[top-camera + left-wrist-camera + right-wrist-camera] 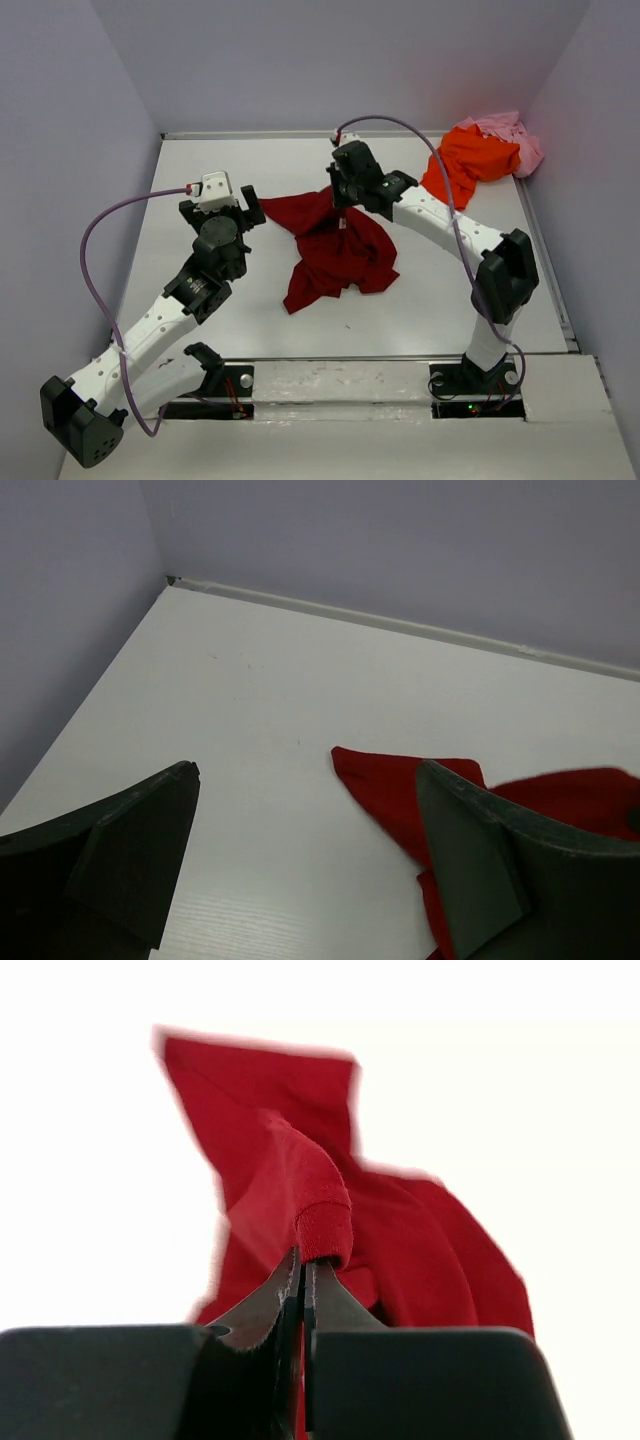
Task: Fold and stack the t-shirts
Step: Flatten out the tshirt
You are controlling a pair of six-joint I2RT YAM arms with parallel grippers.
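A dark red t-shirt (335, 252) lies crumpled in the middle of the table. My right gripper (343, 193) is shut on a ribbed hem of it (322, 1230) at its upper edge, lifting that fold; the cloth hangs away below the closed fingers. My left gripper (222, 208) stands open to the left of the shirt, nothing between its fingers (470, 850); a corner of the red cloth (385, 780) lies just beside its right finger. A bright orange t-shirt (468, 162) and a pale pink t-shirt (512, 137) lie heaped at the back right corner.
White table (240, 170) enclosed by pale walls on the left, back and right. A purple cable (95, 260) loops from the left arm, another (400, 125) arcs over the right arm. The arm bases (350, 385) sit on the near edge.
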